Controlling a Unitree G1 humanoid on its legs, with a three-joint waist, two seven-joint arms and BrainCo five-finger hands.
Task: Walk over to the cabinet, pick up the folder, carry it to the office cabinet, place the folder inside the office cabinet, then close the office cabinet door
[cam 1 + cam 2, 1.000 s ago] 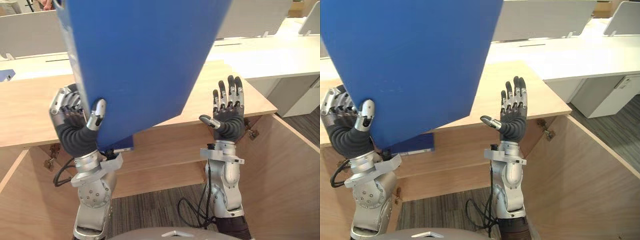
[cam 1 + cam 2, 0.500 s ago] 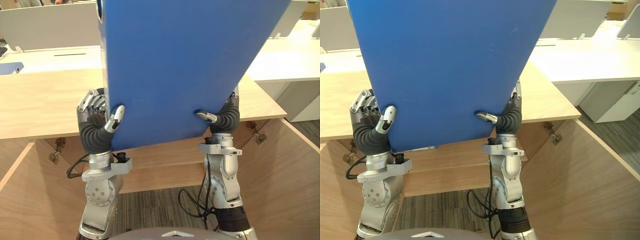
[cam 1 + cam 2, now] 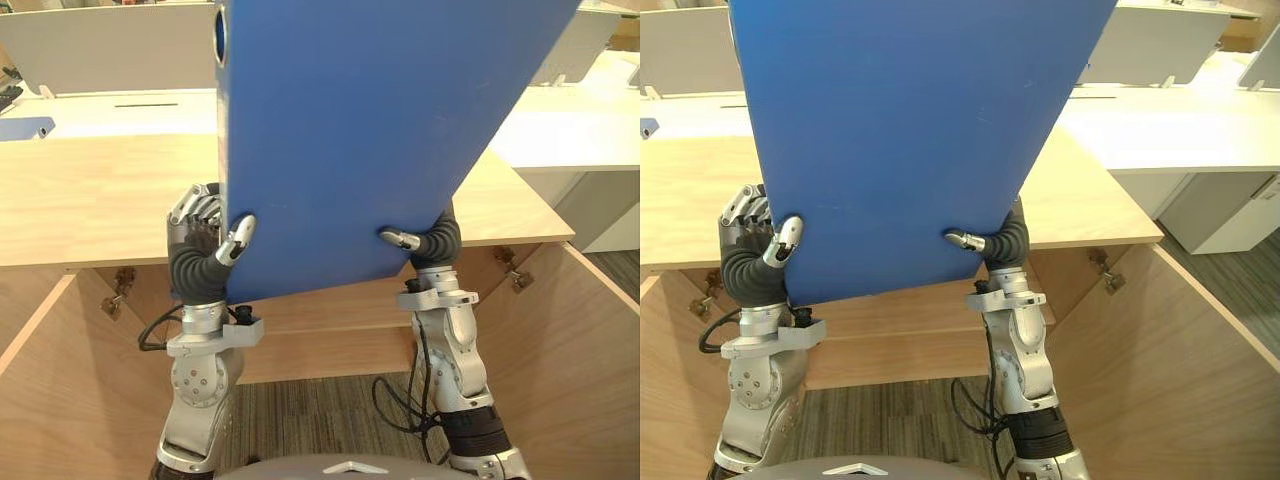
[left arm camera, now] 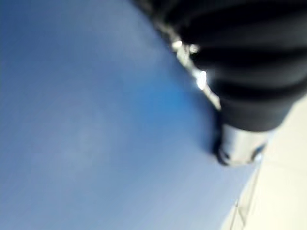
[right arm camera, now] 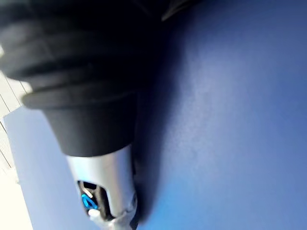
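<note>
Gripping large flat blue folder at lower edge with left robot hand and right robot hand, both clamped on it front and back. Holding it raised, tilted, above light wooden cabinet top.

Folder: blue, held tilted over cabinet top.
Left hand: pinching its lower corner.
Right hand: pinching its lower edge.
</note>
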